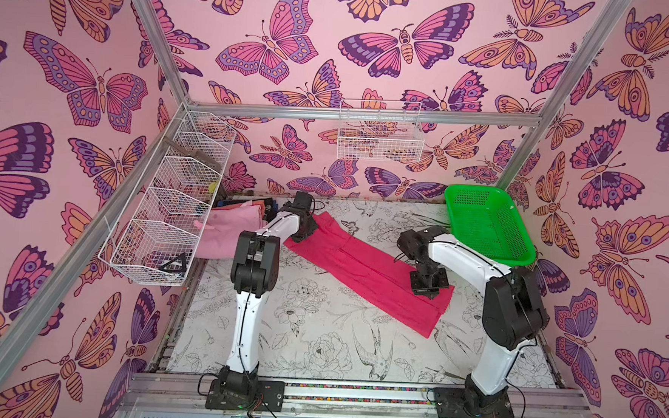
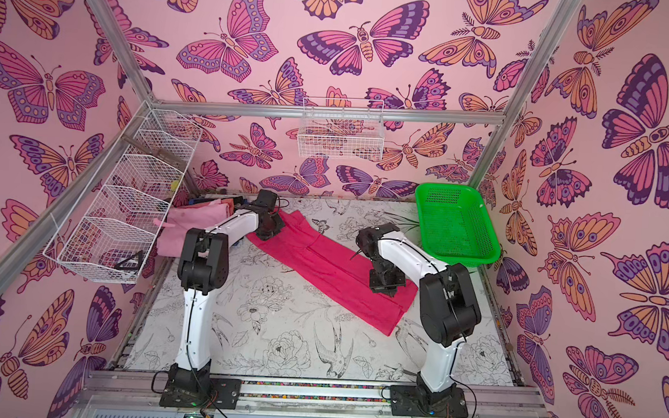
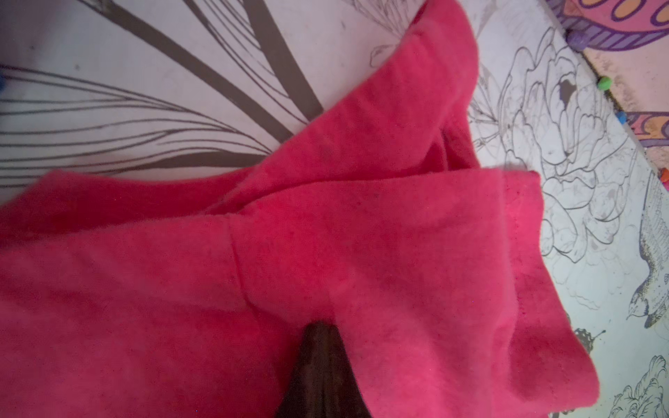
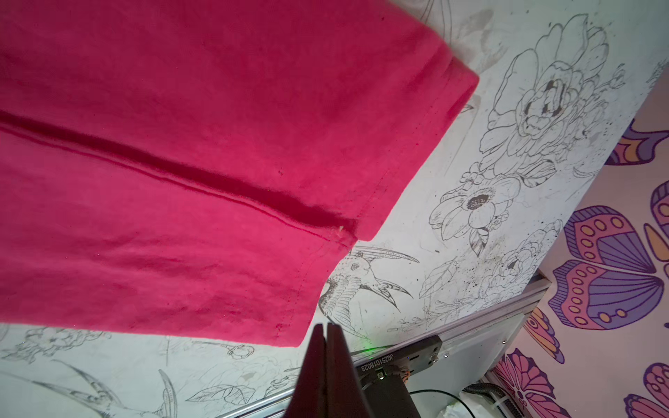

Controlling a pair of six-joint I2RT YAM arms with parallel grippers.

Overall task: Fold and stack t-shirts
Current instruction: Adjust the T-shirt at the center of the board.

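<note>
The crimson t-shirt (image 1: pixel 361 266) (image 2: pixel 329 268) lies on the table as a long, narrow folded strip, running diagonally from far left to near right. My left gripper (image 1: pixel 302 236) (image 2: pixel 265 234) is at its far-left end. In the left wrist view this gripper (image 3: pixel 322 327) is shut, tips pressed against the red cloth (image 3: pixel 362 235) beside a folded sleeve. My right gripper (image 1: pixel 426 293) (image 2: pixel 385 289) hangs over the strip's near-right end. It is shut on nothing (image 4: pixel 327 325), just past the hem corner (image 4: pixel 289 325). A light pink t-shirt (image 1: pixel 226 228) (image 2: pixel 190 222) lies crumpled at the far left, with orange and dark ones (image 1: pixel 254 205) behind it.
A green mesh basket (image 1: pixel 485 225) (image 2: pixel 458 224) stands tilted at the far right corner. White wire baskets (image 1: pixel 167 217) hang along the left wall, and another one (image 1: pixel 380 133) on the back wall. The arms' bases sit on the front rail (image 1: pixel 354 392).
</note>
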